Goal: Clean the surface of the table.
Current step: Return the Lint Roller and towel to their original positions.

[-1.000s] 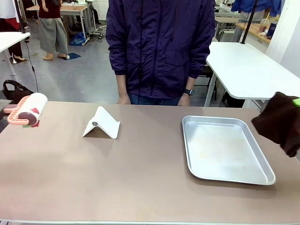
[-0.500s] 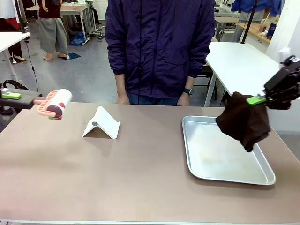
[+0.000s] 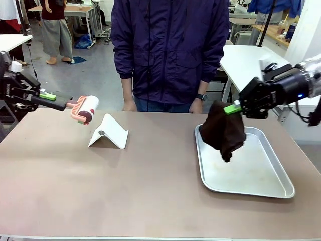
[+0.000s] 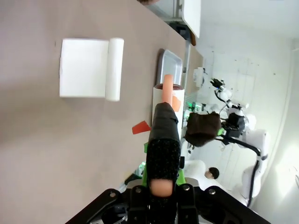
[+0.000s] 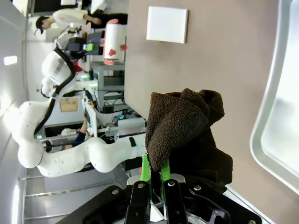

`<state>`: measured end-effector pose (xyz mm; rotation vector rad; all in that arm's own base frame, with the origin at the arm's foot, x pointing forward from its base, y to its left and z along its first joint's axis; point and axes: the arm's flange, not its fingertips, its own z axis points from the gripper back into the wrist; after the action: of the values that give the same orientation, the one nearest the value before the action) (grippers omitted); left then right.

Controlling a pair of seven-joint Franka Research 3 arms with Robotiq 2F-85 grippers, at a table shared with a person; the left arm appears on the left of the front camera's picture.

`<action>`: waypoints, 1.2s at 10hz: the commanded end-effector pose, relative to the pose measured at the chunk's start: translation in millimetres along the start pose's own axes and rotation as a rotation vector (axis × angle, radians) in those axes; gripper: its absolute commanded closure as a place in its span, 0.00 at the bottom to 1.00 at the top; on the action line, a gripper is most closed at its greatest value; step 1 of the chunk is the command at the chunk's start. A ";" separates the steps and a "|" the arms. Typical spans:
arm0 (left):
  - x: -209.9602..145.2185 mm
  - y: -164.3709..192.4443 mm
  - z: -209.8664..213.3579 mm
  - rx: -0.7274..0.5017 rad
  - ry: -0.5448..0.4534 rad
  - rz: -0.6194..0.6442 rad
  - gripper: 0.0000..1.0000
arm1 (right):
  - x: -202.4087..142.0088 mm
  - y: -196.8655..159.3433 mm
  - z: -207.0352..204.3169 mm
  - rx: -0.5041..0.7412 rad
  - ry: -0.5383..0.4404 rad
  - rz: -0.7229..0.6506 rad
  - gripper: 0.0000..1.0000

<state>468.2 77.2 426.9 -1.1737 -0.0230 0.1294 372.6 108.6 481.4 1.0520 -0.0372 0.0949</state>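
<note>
- A dark brown cloth (image 3: 223,131) is gripped in the closed right gripper (image 3: 233,108), hanging free below it, its lower end above the near-left part of the silver tray (image 3: 273,188) and not seen to touch it
- A pink-handled lint roller (image 3: 85,108) is clamped in the closed left gripper (image 3: 48,96), held level above the far-left edge of the worktop (image 3: 125,191), its roll pointing toward the middle
- The bare worktop surface lies below the left gripper and between the two grippers; for the cloth, the nearest open stretch lies just to the left of the right gripper, beyond the tray's rim
- The worktop's long axis runs from one gripper to the other, so a wipe is judged to run along it
- A white folded stand (image 3: 109,132) sits just below and beside the roller, nearer the left gripper
- The worktop is seen as matte taupe-brown, smooth, with no plain dirt or crumbs to be made out
- A person (image 3: 170,50) stands at the far edge, hands hanging down
</note>
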 end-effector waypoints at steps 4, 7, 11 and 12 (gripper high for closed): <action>53.4 -22.1 -28.8 0.066 -0.014 0.015 0.79 | 50.6 7.9 -70.4 0.049 -0.200 -0.023 0.91; 71.3 -31.1 -49.4 0.099 0.008 0.004 0.79 | 63.3 -13.0 -91.2 0.150 -0.117 -0.122 0.91; 65.0 -22.0 -47.2 0.087 0.007 -0.009 0.79 | 50.6 -1.7 -80.3 0.051 -0.159 -0.093 0.91; 65.0 -22.0 -47.2 0.087 0.007 -0.009 0.79 | 50.6 -1.7 -80.3 0.051 -0.159 -0.093 0.91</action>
<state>543.1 32.9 425.0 -1.0860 -0.0127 0.1211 425.0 182.0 442.8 1.1186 -0.1240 -0.0638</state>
